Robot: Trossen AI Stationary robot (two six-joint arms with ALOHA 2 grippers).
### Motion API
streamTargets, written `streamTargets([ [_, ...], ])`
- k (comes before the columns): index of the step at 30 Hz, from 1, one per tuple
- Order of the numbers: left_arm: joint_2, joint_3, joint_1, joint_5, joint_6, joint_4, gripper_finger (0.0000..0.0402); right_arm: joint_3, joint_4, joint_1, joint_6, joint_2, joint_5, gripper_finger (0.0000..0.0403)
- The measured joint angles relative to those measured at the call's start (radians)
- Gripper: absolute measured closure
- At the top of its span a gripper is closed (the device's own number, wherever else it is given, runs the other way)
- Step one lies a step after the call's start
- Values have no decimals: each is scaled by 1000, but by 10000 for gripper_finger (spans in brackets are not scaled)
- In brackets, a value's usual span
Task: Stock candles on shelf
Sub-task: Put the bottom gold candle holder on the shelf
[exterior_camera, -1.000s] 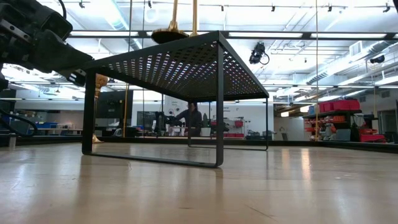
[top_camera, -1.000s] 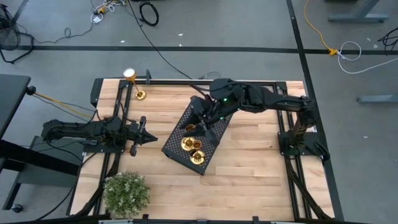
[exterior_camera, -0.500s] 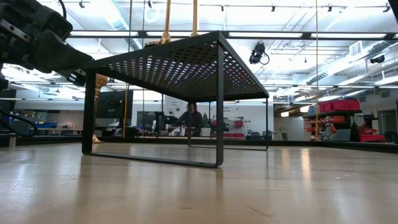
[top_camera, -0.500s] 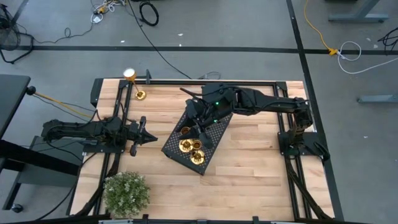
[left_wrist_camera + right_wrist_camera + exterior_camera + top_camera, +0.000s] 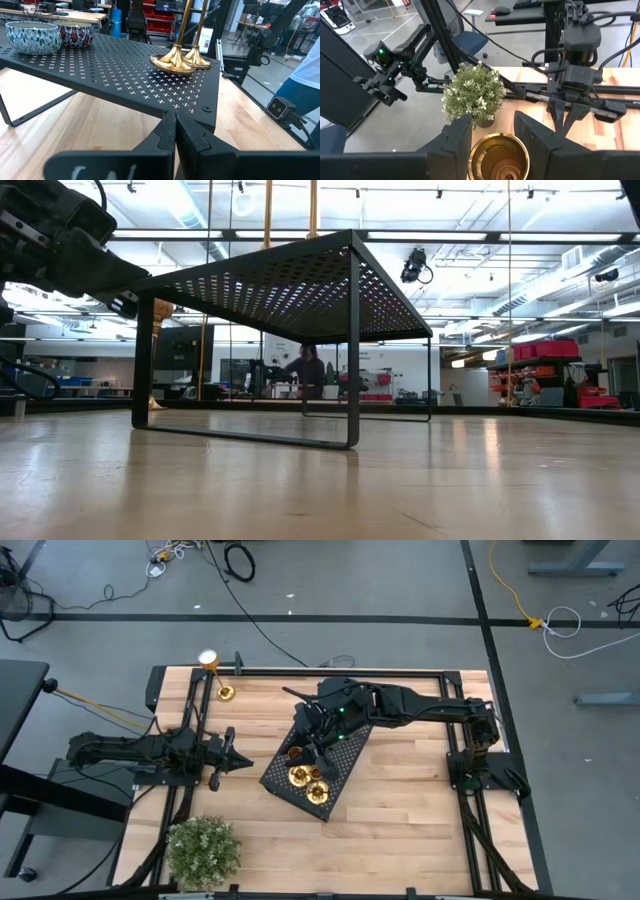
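Spanning most of the high view, a wooden table (image 5: 400, 810) was seen inside a dark frame, with the black perforated shelf (image 5: 343, 758) set at an angle near its middle. A bushy green plant (image 5: 203, 848) was placed at the table's near-left corner. The left arm was stretched along the table's left side, and the left gripper (image 5: 241, 761) was held pinched closed on nothing, just beside the shelf's left end and apart from it; in the left wrist view its fingers (image 5: 167, 131) were seen pressed together in front of the shelf's edge. The right arm was reached in from the right, and the right gripper (image 5: 492, 131) was poised over the shelf, its fingers clasped round the cup of a gold candle (image 5: 498, 158). One more candle was stood upright on the shelf's near end, the two brass bases touching or nearly so. A third gold candle (image 5: 224, 692) was stood on the table's far-left corner, well apart from the shelf. Two patterned bowls (image 5: 32, 38) were set side by side on the shelf's far end.
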Motion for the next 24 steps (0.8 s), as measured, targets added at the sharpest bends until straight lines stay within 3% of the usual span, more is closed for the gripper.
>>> streamTargets([
  [24,0,0,0,0,0,0,387,0,-25,-12,-8,6,0,266],
])
